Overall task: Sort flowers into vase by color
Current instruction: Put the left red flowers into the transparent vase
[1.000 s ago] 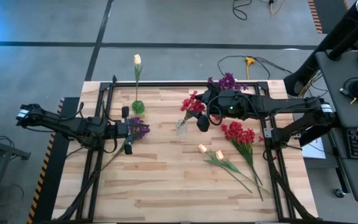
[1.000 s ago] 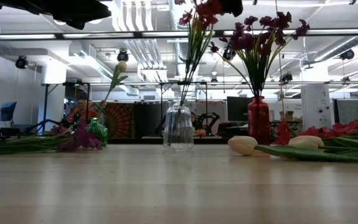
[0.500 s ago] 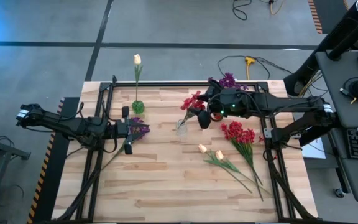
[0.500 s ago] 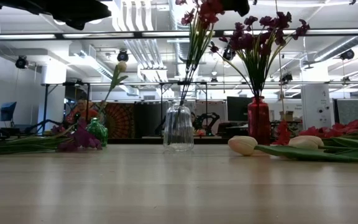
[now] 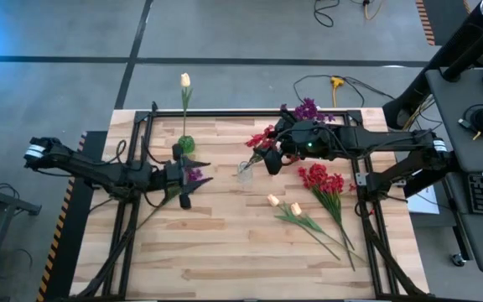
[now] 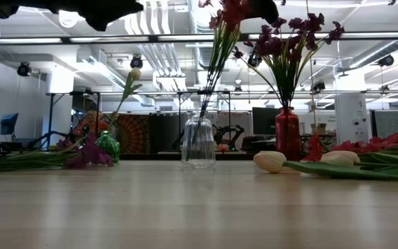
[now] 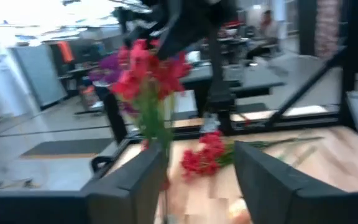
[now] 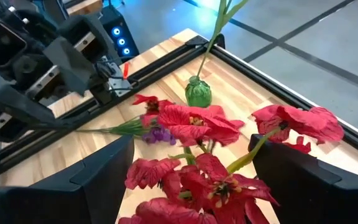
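Note:
Red flowers (image 5: 261, 139) stand with their stems in a clear vase (image 6: 198, 142). My right gripper (image 8: 188, 186) is open over that vase, its fingers on either side of the red blossoms (image 8: 194, 124). My left gripper (image 5: 189, 176) is open and raised above a purple flower (image 6: 88, 153) that lies flat on the table; its wrist view looks toward the red blossoms (image 7: 148, 71). Purple flowers (image 6: 289, 41) stand in a red vase (image 6: 287, 133). A cream tulip (image 5: 185, 80) stands in a green vase (image 5: 186, 144).
Loose red flowers (image 5: 321, 179) and two cream tulips (image 5: 283, 204) lie on the table's right half, stems pointing toward the near right corner. A black frame (image 5: 225, 112) runs along the table's edges. Bare wood (image 5: 216, 252) lies in the near middle.
My left gripper has moved toward the table's right and turned, ending over the purple blossom, which stays on the table. My right gripper has stayed over the red blossoms in the clear vase.

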You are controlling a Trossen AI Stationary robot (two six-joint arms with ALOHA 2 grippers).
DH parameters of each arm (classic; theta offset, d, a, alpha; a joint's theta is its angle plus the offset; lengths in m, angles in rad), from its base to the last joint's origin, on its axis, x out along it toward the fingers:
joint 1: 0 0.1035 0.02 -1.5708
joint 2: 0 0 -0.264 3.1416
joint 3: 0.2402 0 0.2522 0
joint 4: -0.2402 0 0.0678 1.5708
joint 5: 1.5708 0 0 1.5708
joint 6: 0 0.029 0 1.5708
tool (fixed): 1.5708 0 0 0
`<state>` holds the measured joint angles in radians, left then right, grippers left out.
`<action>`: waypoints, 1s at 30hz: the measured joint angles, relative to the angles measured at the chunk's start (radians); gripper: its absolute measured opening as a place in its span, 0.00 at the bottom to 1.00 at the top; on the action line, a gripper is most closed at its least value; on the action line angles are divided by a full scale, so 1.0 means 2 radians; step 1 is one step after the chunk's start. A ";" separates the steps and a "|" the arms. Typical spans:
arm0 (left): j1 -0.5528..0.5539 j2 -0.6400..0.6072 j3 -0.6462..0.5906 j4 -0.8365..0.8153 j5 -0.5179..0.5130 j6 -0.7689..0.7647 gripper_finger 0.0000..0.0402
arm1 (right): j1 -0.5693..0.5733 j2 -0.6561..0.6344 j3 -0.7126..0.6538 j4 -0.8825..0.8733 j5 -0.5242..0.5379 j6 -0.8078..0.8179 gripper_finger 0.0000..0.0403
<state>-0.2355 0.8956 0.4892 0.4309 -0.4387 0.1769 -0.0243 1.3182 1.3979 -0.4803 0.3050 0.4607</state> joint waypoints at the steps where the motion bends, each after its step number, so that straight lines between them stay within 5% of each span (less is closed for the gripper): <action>1: 0.000 0.006 0.000 0.003 -0.013 0.001 0.49 | 0.000 0.000 0.000 0.001 -0.001 0.000 0.78; 9: 0.001 0.051 0.000 0.024 -0.038 0.003 0.66 | 0.000 -0.004 0.018 -0.022 -0.012 0.024 0.78; 30: 0.002 0.064 0.004 0.035 -0.039 0.025 0.67 | 0.000 -0.004 0.090 -0.153 -0.008 0.094 0.73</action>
<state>-0.2310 1.0241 0.4969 0.5011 -0.5175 0.2271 -0.0242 1.3106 1.5771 -0.7856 0.2890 0.6477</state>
